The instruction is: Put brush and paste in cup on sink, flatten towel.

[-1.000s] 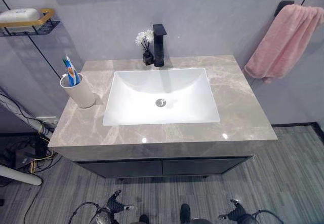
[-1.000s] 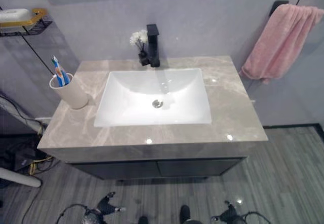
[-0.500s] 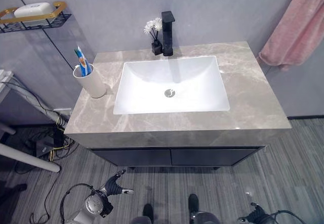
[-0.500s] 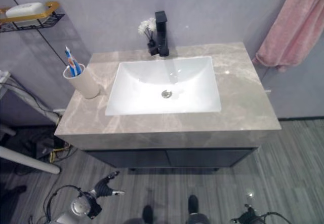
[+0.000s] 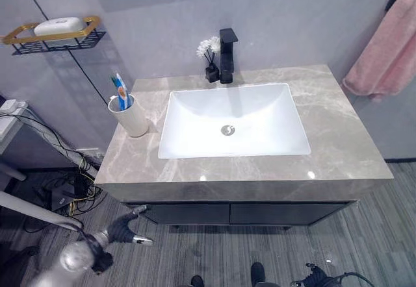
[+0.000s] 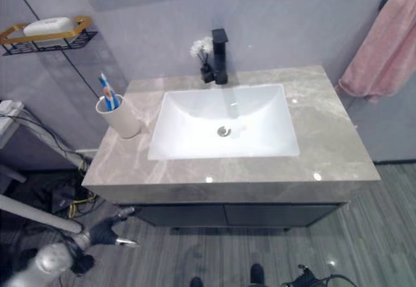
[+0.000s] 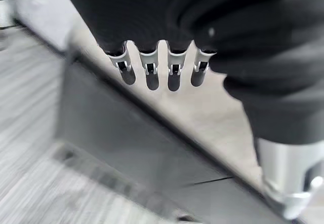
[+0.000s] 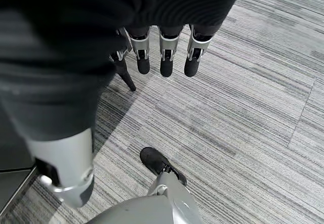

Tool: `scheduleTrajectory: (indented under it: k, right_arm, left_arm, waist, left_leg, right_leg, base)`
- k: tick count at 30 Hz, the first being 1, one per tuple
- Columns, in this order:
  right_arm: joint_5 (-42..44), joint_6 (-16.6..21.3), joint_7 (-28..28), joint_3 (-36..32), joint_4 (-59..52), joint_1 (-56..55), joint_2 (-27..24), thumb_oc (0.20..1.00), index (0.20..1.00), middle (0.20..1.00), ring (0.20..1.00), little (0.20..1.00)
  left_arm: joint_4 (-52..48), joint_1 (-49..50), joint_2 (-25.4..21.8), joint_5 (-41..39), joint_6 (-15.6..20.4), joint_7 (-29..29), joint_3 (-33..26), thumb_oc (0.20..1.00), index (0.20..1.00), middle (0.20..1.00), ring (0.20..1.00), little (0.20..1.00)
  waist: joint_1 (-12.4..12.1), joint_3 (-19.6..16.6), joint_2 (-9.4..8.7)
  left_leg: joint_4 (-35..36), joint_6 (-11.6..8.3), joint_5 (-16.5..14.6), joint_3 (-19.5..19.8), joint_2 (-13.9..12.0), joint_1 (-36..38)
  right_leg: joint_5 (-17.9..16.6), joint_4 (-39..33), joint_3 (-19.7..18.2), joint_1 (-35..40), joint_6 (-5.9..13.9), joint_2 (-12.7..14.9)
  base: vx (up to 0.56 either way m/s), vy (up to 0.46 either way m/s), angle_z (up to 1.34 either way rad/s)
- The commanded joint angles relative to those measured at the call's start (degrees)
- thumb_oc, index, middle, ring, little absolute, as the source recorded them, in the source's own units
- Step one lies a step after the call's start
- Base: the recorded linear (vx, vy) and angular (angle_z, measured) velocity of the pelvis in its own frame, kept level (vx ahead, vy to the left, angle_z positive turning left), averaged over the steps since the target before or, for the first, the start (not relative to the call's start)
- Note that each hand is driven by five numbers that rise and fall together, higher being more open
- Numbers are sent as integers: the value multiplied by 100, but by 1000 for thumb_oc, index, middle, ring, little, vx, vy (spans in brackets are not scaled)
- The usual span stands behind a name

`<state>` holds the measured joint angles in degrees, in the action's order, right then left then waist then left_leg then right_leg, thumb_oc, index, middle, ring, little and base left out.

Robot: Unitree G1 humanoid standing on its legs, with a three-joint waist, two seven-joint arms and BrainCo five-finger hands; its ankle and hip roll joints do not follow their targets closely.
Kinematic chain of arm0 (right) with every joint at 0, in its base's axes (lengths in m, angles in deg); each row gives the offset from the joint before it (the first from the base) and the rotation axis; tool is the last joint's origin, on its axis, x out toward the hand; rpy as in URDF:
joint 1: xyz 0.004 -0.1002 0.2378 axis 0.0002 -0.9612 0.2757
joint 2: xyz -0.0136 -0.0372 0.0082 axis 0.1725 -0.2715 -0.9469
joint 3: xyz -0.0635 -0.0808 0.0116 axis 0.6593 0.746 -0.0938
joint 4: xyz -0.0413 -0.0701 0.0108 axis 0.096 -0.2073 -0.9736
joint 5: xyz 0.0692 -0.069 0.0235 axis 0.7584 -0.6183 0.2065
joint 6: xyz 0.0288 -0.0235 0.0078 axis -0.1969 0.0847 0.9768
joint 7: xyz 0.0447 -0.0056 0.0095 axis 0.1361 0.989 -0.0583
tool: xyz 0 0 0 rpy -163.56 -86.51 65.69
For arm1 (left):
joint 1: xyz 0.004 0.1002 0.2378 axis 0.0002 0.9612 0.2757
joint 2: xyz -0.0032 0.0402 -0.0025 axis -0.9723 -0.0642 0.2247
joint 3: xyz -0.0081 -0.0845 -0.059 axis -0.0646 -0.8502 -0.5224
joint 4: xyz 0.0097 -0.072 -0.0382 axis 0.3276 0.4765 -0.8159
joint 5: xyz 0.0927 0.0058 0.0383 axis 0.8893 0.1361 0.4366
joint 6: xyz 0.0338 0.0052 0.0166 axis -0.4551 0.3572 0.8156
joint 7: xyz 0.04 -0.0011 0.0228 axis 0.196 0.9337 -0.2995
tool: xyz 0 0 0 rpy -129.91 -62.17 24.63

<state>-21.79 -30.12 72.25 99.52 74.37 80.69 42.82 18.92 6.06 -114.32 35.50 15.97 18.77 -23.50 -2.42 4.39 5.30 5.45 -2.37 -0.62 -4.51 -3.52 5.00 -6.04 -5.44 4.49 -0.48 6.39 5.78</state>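
Observation:
A white cup (image 5: 133, 117) stands on the left of the grey marble counter (image 5: 341, 150), beside the white sink basin (image 5: 234, 121). A blue toothbrush and a paste tube (image 5: 120, 91) stand upright inside the cup. A pink towel (image 5: 387, 50) hangs bunched from a dark wall hook at the far right. My left hand (image 5: 127, 230) hangs low before the dark cabinet's left corner, its fingers (image 7: 152, 72) straight and empty. Down over the striped floor, my right hand (image 5: 314, 275) is also empty, fingers (image 8: 164, 57) straight.
A black faucet (image 5: 227, 54) and a small vase of white flowers (image 5: 209, 56) stand behind the basin. A wire shelf with a soap bar (image 5: 55, 32) hangs on the left wall. Cables (image 5: 71, 189) and a white leg lie on the floor at left.
The camera has shifted, so the vanity sits differently in the picture. My left hand has risen and moved left, toward the cabinet's lower left corner. The right hand stays low.

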Motion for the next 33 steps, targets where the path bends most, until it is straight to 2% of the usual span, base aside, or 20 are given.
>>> scheduleTrajectory:
  k: [1, 2, 3, 4, 5, 6, 8, 9, 10, 15, 18, 22, 28, 33]
  right_arm:
    - [-157, -89, 165, 276, 392, 96, 125, 1000, 1000, 1000, 1000, 1000]
    - [-141, -63, 166, 303, 384, 82, 136, 1000, 1000, 1000, 1000, 1000]
    - [-68, -19, 156, 316, 328, 49, 166, 1000, 1000, 1000, 1000, 1000]
    - [-13, 5, 136, 304, 281, 16, 192, 1000, 1000, 1000, 1000, 1000]
    - [32, 12, 107, 297, 237, -1, 219, 1000, 1000, 1000, 1000, 1000]
    - [32, 11, 107, 300, 236, 0, 219, 1000, 1000, 1000, 1000, 1000]
    - [147, 28, 86, 268, 126, -79, 244, 1000, 1000, 1000, 1000, 1000]
    - [157, 33, 80, 277, 65, -97, 242, 1000, 1000, 1000, 1000, 1000]
    - [151, 31, 63, 277, 10, -114, 226, 1000, 1000, 1000, 1000, 1000]
    - [149, -6, -66, 199, -153, -158, 148, 1000, 1000, 1000, 1000, 1000]
    - [173, -13, -65, 179, -162, -162, 162, 1000, 1000, 1000, 1000, 1000]
    - [231, -60, -68, 165, -93, -182, 223, 1000, 1000, 1000, 1000, 1000]
    - [380, -100, -101, 13, -84, -242, 239, 1000, 1000, 1000, 1000, 1000]
    - [501, -179, -85, -62, 52, -270, 186, 1000, 1000, 1000, 1000, 1000]
  left_arm:
    - [-755, 271, -678, -1252, 163, -335, -597, 790, 790, 790, 790, 790]
    - [-937, 279, -706, -1614, 263, -309, -752, 793, 793, 793, 793, 793]
    - [-1120, 229, -552, -1999, 433, -58, -995, 853, 853, 853, 853, 853]
    - [-1132, 212, -398, -2181, 488, 120, -1200, 840, 840, 840, 840, 840]
    - [-1071, 213, -283, -2278, 513, 287, -1333, 652, 652, 652, 652, 652]
    - [-1075, 220, -282, -2278, 511, 289, -1340, 573, 573, 573, 573, 573]
    - [-912, 207, -68, -2365, 548, 605, -1651, 511, 511, 511, 511, 511]
    - [-798, 193, 0, -2363, 558, 707, -1736, 329, 329, 329, 329, 329]
    - [-733, 196, 33, -2292, 571, 786, -1809, 200, 200, 200, 200, 200]
    - [-234, 146, 194, -1581, 547, 1188, -1982, 200, 200, 200, 200, 200]
    - [-174, 70, 219, -1417, 523, 1244, -1973, 200, 200, 200, 200, 200]
    - [126, -323, 475, -1412, 481, 1378, -1848, 200, 200, 200, 200, 200]
    - [230, -683, 440, -1248, 387, 1429, -1683, 200, 200, 200, 200, 200]
    - [595, -1282, 380, -1501, 277, 1495, -1323, 200, 200, 200, 200, 200]
  waist:
    - [20, -178, -387]
    - [-8, -174, -411]
    - [-58, -183, -453]
    - [-86, -192, -474]
    - [-101, -192, -485]
    - [-96, -191, -486]
    - [-129, -188, -501]
    - [-128, -182, -501]
    - [-133, -176, -505]
    - [-89, -114, -476]
    - [-81, -107, -473]
    - [-24, -99, -450]
    - [71, -78, -396]
    - [208, 6, -355]
  left_leg:
    - [-45, -48, 419, 115, 121, -521]
    - [-45, -61, 431, 137, 124, -536]
    - [-45, -79, 451, 159, 125, -576]
    - [-45, -85, 462, 171, 121, -586]
    - [-45, -91, 471, 182, 116, -589]
    - [-45, -91, 470, 184, 116, -588]
    - [-45, -98, 493, 217, 112, -600]
    - [-45, -103, 503, 223, 109, -606]
    - [-45, -109, 508, 234, 106, -611]
    - [-45, -122, 522, 262, 93, -621]
    - [-45, -127, 526, 264, 90, -625]
    - [-45, -151, 538, 247, 65, -666]
    - [-45, -182, 554, 232, 32, -753]
    - [-45, -196, 576, 227, 10, -868]
  right_leg:
    - [588, 344, -161, 475, 150, 226]
    - [562, 329, -138, 465, 152, 231]
    - [541, 298, -112, 452, 153, 229]
    - [525, 274, -94, 451, 154, 229]
    - [518, 257, -80, 458, 150, 230]
    - [518, 256, -79, 460, 150, 230]
    - [512, 241, -61, 466, 137, 221]
    - [518, 244, -50, 466, 134, 217]
    - [522, 241, -44, 470, 132, 209]
    - [512, 199, -15, 491, 131, 197]
    - [510, 188, -8, 495, 130, 193]
    - [484, 130, 9, 482, 118, 175]
    - [446, 88, -11, 403, 113, 155]
    - [452, 141, -21, 264, 108, 132]
  base:
    - [-12, -11, 19]
    - [-21, -22, 16]
    - [-19, -31, 4]
    - [-8, -32, 2]
    - [0, 0, 0]
    - [0, 0, 0]
    - [0, 0, 0]
    - [0, 0, 0]
    - [0, 0, 0]
    - [2, -6, 0]
    - [0, 0, 0]
    - [3, -8, 0]
    - [-1, -3, 1]
    - [0, 0, 0]
